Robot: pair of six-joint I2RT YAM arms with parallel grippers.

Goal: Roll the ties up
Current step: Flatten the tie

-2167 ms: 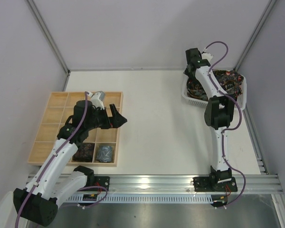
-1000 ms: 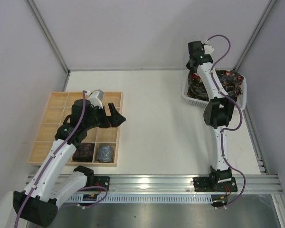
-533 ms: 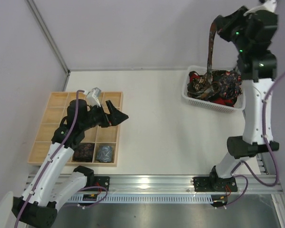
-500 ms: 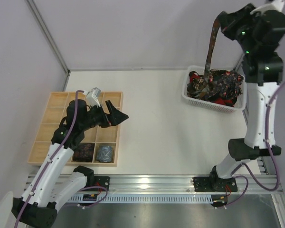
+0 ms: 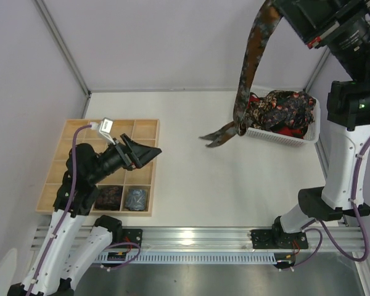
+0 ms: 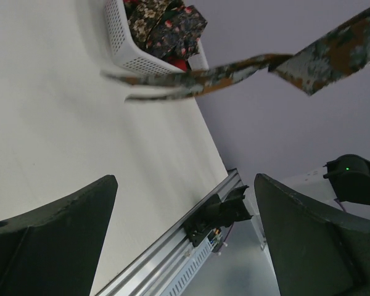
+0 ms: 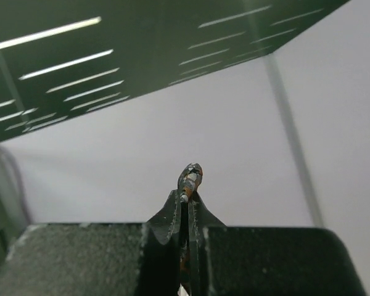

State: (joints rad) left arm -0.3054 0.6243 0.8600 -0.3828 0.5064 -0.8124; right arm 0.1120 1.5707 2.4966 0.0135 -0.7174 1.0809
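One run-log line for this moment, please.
right gripper: shut on long brown-green patterned necktie, held high | tail beside white mesh basket | left gripper: open, near wooden grid tray

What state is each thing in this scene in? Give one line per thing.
long brown-and-green patterned fabric tie: hanging in the air, lower end near the basket
right arm's fingers: shut on that tie
left arm's fingers: open, holding nothing
white plastic mesh basket: holds a heap of loose dark ties
pale wooden grid tray: two rolled coils in its near cells
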